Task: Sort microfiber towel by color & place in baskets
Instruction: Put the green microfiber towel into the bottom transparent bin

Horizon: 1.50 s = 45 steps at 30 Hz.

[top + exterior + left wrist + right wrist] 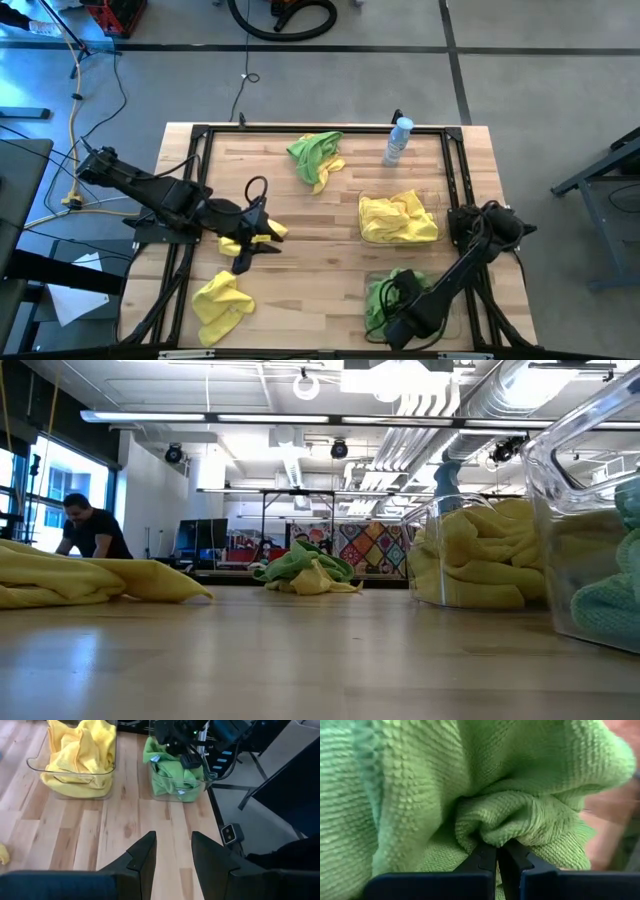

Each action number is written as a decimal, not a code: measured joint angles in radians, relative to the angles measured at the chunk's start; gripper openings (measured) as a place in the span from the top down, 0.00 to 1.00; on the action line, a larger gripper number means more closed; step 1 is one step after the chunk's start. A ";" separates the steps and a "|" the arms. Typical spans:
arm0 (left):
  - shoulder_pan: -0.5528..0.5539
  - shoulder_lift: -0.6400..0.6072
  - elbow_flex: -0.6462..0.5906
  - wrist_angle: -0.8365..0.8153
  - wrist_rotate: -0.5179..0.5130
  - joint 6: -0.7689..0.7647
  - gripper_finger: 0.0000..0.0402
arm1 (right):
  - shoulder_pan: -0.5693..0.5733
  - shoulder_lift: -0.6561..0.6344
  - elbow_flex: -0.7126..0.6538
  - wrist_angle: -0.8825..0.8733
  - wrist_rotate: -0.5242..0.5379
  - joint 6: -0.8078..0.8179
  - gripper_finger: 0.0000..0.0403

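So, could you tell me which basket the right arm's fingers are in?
The green-towel basket at the table's near edge: the right gripper reaches into it, pinching green cloth. The yellow-towel basket sits untouched.

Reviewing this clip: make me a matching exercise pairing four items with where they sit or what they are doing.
Items:
1. right gripper
2. left gripper
3. small clear bottle with a blue cap
4. clear plastic basket holding yellow cloths

Places or states:
A. standing near the table's far edge
B. open above bare wood
C. pinched on a green microfiber towel at the green basket
D. mid-table, right of centre

Pairs: 1-C, 2-B, 3-A, 4-D
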 joint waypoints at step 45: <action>-0.045 0.000 0.001 -0.009 -0.065 -0.055 0.72 | -0.012 0.000 0.211 -0.237 0.178 0.165 0.53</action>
